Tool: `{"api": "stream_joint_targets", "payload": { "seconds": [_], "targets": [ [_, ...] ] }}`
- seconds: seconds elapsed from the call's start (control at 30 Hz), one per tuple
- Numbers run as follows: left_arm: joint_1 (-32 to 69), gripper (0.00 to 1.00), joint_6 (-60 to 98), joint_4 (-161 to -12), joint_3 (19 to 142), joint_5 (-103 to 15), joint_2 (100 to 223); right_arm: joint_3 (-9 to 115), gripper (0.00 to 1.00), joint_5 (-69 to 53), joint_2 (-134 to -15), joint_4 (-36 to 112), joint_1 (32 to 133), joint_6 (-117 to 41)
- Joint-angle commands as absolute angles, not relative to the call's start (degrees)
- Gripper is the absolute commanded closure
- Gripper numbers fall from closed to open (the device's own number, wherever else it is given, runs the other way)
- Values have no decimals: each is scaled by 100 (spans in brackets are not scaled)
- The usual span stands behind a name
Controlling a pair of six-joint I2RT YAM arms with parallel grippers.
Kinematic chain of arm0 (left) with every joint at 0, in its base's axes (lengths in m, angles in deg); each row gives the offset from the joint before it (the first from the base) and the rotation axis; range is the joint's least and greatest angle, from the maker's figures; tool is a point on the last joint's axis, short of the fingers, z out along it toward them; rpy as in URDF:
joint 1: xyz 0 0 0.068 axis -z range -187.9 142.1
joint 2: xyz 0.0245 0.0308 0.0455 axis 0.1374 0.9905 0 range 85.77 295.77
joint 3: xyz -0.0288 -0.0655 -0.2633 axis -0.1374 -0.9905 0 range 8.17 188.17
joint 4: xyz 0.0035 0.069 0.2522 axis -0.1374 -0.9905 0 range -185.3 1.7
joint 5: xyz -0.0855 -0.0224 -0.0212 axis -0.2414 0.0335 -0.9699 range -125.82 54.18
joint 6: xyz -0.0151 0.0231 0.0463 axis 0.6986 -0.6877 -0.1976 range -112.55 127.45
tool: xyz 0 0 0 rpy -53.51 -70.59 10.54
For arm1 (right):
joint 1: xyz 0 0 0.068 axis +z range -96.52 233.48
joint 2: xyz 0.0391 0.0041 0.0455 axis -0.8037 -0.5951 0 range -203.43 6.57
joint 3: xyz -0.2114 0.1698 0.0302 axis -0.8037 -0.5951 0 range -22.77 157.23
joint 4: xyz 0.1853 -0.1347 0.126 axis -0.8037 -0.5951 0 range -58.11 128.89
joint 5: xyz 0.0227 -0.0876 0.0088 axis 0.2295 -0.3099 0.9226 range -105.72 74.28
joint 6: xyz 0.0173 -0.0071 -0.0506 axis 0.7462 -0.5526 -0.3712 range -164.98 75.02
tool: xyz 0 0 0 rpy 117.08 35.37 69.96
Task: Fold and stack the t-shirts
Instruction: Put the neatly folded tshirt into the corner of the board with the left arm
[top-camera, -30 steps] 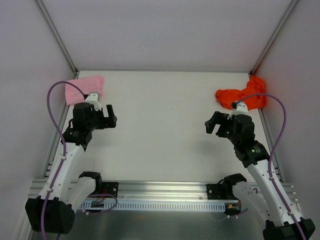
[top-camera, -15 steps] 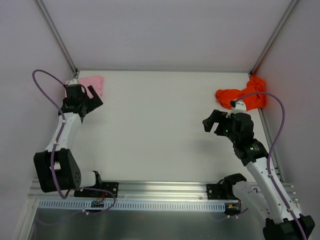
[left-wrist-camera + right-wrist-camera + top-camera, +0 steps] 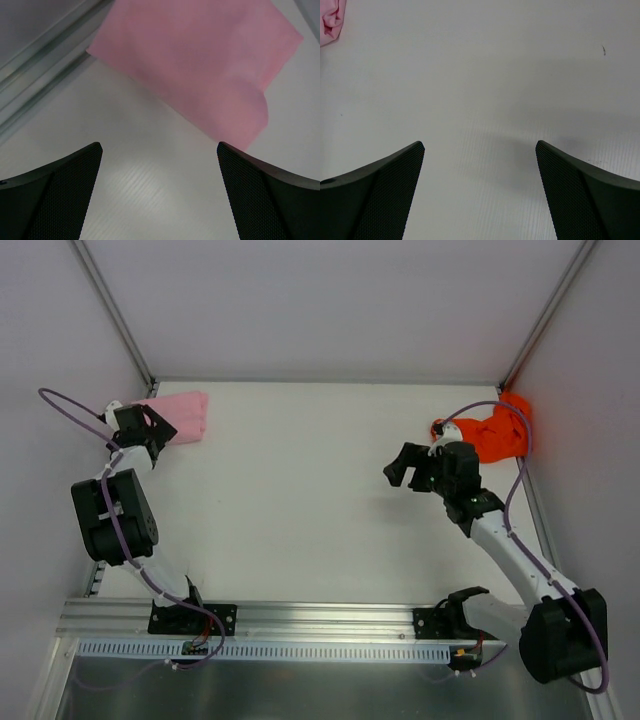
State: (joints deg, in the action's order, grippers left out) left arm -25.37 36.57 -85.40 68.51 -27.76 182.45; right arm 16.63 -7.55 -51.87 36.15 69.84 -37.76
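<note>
Top external: one pink t-shirt point(image 3: 185, 412), one orange t-shirt point(image 3: 490, 436); left hand point(image 3: 159, 146), right hand point(image 3: 479, 144) released, empty.

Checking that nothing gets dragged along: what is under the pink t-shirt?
The pink t-shirt lies on the white table, near its far-left corner. Only table shows around its edges; anything beneath the cloth is covered. The open left pincer is short of its edge.

The white table point(image 3: 320, 470) carries two garments, well apart. A pink t-shirt point(image 3: 182, 414) lies fairly flat in the far-left corner beside the metal rail. An orange-red t-shirt point(image 3: 492, 435) sits crumpled in a heap in the far-right corner.
</note>
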Motion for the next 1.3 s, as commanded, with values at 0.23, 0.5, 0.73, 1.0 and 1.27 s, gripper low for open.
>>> {"api": "stream_joint_targets", "payload": {
  "seconds": [0.23,0.5,0.73,1.0,1.27],
  "targets": [
    [-3005,1,3821,-6695,7821,-2993,19272,2653,3,-394,-6418,4724,6992,-3891],
    [-3163,1,4234,-7027,8788,-2897,20265,3198,3,-526,-6928,4469,6992,-4032],
    [-3163,1,3997,-7871,9412,-2396,20644,3470,3,-605,-7157,4381,6992,-4050],
    [-3172,1,3461,-8356,9624,-2105,20706,3559,4,-552,-7280,4425,6992,-3988],
    [-3172,1,3285,-8338,9694,-2228,20609,3533,4,-517,-7271,4486,6992,-3848]
  ]
}}
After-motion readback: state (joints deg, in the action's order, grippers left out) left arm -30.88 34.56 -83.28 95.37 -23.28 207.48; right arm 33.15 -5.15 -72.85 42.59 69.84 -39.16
